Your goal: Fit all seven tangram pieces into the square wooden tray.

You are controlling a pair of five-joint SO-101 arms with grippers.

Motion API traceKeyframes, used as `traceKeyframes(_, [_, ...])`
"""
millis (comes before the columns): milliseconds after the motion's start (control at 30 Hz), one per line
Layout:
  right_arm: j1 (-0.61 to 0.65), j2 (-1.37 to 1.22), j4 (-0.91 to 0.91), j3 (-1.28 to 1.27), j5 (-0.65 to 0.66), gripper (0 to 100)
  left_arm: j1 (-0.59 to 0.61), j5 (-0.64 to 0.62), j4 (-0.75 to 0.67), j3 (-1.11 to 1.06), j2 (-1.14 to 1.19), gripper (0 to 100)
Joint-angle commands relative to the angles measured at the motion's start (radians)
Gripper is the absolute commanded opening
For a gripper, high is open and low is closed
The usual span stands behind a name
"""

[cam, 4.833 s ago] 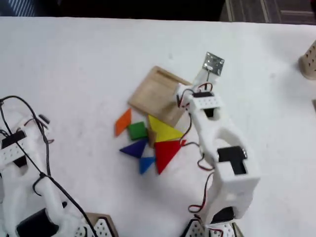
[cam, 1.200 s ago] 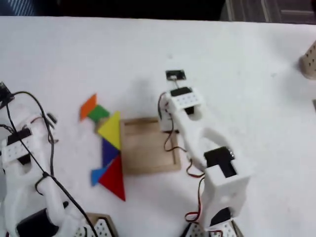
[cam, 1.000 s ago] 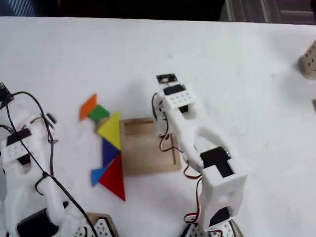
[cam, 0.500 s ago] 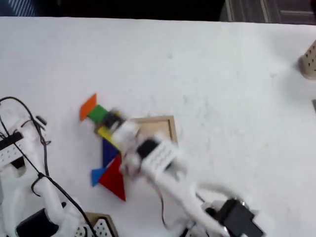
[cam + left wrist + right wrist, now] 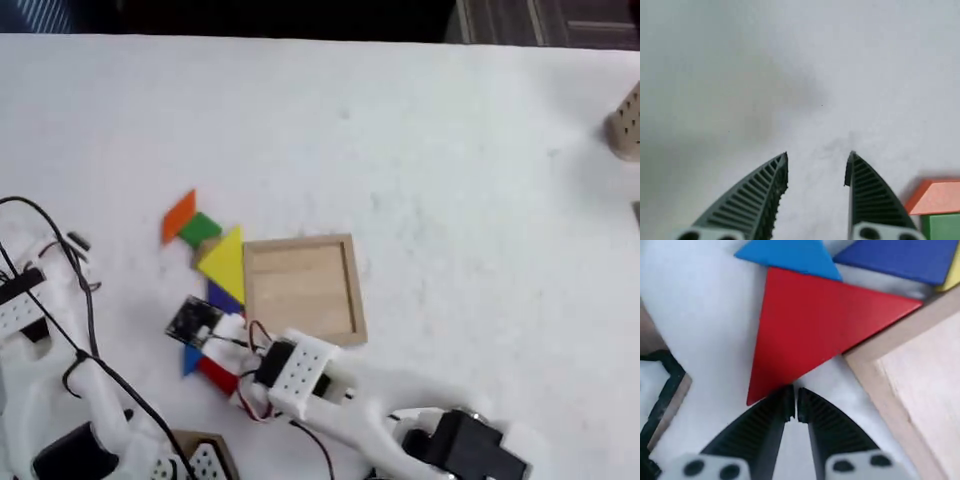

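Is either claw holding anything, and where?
Nothing is held. Left claw open over bare table; right claw shut, empty, beside the red triangle's edge.

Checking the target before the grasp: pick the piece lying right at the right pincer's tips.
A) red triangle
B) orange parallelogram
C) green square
A: the right pincer, shut, has its tips at the edge of the red triangle.

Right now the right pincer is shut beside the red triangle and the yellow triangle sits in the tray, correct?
No: the high view shows the yellow triangle outside the tray, beside its edge. The right pincer is shut beside the red triangle.
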State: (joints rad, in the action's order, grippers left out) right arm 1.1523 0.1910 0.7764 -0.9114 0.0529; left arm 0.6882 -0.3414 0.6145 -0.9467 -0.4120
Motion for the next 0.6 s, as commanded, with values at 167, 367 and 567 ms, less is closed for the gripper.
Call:
traceKeyframes(167, [0.004, -0.145, -0.076, 0.176, -0.152, 1.8, 0.015, -0.012, -0.025, 0.014, -0.005, 20])
traceKeyframes(367, [-0.076, -0.288, -0.073, 0.354, -0.192, 1.8, 0.041, -0.012, -0.021, 0.014, -0.008, 20])
traceKeyframes(567, [-0.128, -0.266, -0.024, 0.417, -0.232, 1.8, 0.041, -0.012, -0.020, 0.012, -0.010, 20])
